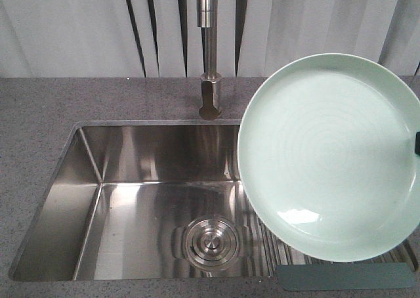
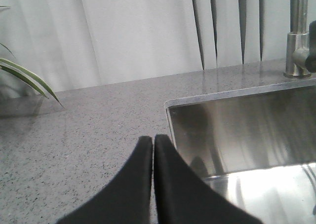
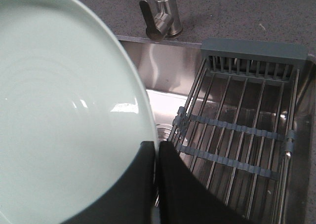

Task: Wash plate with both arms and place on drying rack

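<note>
Pinching mint-green plate [image 1: 328,153] by rim with right tool [image 3: 156,146], closed tight on it. Holding it aloft, tilted, over steel sink [image 1: 131,153] beside drying rack [image 3: 242,120]. Hovering left tool [image 2: 153,138] fully closed, empty, above tabletop [image 2: 89,125] at sink's left edge.

We are holding the plate [image 1: 328,157] tilted up on the right, above the drying rack [image 1: 341,276] and sink [image 1: 131,153]
</note>
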### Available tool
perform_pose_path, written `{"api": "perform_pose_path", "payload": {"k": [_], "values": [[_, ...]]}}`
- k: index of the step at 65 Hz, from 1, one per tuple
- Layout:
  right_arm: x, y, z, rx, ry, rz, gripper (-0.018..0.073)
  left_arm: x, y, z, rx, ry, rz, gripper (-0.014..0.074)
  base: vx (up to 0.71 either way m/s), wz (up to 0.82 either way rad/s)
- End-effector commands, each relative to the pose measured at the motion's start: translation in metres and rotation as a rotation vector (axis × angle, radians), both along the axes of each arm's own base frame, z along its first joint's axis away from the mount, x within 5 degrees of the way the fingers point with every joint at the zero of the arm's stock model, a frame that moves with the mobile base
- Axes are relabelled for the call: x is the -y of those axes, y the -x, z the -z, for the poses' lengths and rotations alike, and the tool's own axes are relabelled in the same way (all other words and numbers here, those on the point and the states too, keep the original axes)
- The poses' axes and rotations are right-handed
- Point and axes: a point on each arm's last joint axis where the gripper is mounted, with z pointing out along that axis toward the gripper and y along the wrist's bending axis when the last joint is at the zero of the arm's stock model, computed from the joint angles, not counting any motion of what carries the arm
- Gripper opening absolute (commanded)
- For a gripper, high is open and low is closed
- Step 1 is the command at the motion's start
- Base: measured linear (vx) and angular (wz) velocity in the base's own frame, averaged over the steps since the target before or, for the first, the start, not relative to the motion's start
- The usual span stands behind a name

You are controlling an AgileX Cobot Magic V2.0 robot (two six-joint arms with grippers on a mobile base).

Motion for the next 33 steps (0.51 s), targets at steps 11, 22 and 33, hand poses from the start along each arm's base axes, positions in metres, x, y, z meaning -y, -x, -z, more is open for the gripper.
{"api": "perform_pose_path", "payload": {"k": [11, 22, 33], "values": [[-0.0014, -0.0004, -0.0126, 0.076, -0.036, 0.017, -0.0011, 0.0010, 0.0006, -0.0017, 0.072, 0.009, 0.013, -0.0006, 0.03, -0.01], [-0.0014, -0.0004, -0.0126, 0.076, -0.036, 0.017, -0.0011, 0.0010, 0.0006, -0.0017, 0.072, 0.009, 0.013, -0.0006, 0.03, -0.01], [-0.0014, -0.0004, -0.0126, 0.076, -0.036, 0.017, -0.0011, 0.0010, 0.0006, -0.0017, 0.072, 0.009, 0.013, -0.0006, 0.03, 0.01]]}}
